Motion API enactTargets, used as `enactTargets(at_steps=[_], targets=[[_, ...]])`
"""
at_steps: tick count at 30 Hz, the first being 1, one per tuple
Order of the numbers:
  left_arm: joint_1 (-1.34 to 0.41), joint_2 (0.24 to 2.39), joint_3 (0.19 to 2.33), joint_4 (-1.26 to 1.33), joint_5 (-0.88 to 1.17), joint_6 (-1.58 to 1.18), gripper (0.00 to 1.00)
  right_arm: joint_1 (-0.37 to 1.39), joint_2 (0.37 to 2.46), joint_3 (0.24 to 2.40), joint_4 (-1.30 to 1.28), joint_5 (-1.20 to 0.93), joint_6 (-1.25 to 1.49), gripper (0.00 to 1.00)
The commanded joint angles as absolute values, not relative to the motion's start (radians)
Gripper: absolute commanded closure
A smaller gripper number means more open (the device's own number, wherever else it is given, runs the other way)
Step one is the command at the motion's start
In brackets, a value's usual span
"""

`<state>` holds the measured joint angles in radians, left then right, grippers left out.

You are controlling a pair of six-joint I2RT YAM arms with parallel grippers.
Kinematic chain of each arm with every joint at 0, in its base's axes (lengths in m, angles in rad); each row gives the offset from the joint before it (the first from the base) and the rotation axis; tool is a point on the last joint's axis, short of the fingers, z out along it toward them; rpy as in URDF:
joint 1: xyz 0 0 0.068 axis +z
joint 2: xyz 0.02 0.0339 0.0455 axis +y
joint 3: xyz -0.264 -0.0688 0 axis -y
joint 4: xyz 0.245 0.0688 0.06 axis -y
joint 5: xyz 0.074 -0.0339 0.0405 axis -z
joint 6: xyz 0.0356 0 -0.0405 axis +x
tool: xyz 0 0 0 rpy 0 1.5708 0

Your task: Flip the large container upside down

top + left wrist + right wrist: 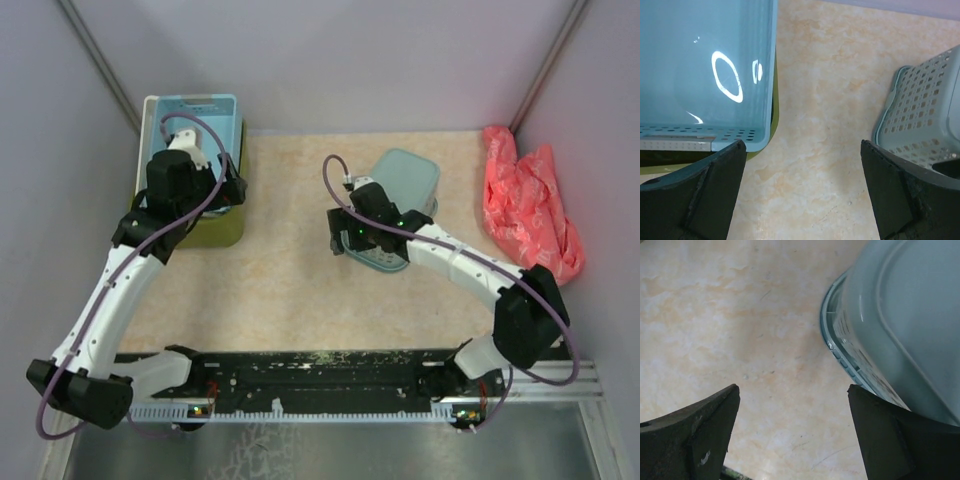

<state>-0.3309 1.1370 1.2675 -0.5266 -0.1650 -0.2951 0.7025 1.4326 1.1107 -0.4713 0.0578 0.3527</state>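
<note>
The left end effector (802, 145) was released, its fingers spread wide with only bare counter (830, 90) between them. It hung at the right edge of the green tub (222, 230), just beside the rim, with no contact visible. The right end effector (793, 390) was released too and held nothing. Its right finger sat near the upturned teal basket (900, 325); whether they touched could not be told.

Open counter ran between tub and basket and forward to the arm bases. The tub stood in the back-left corner, tight to the walls (330, 60). A red bag (525, 200) lay along the right side.

A blue tray (190, 102) sat on the tub and hid most of it, leaving only thin green strips. Which way up the tub stood was unclear. It lay well apart from the right end effector.
</note>
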Motion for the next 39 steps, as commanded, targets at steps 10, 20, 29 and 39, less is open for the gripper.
enactTargets(at_steps=[10,20,29,39], targets=[[-0.297,1.170,1.322,-0.612,-0.017,-0.272,0.00,0.295,1.500,1.253,-0.397,0.071,0.464,0.10],[-0.233,1.475,1.603,-0.645,-0.017,-0.238,0.01,0.311,1.323,1.120,-0.375,0.028,0.457,0.10],[-0.221,1.636,1.674,-0.581,-0.188,-0.174,0.14,0.309,1.156,1.027,-0.424,0.100,0.436,0.10],[-0.189,1.695,1.647,-0.502,-0.082,-0.152,0.57,0.309,1.153,1.018,-0.411,0.087,0.430,0.10]])
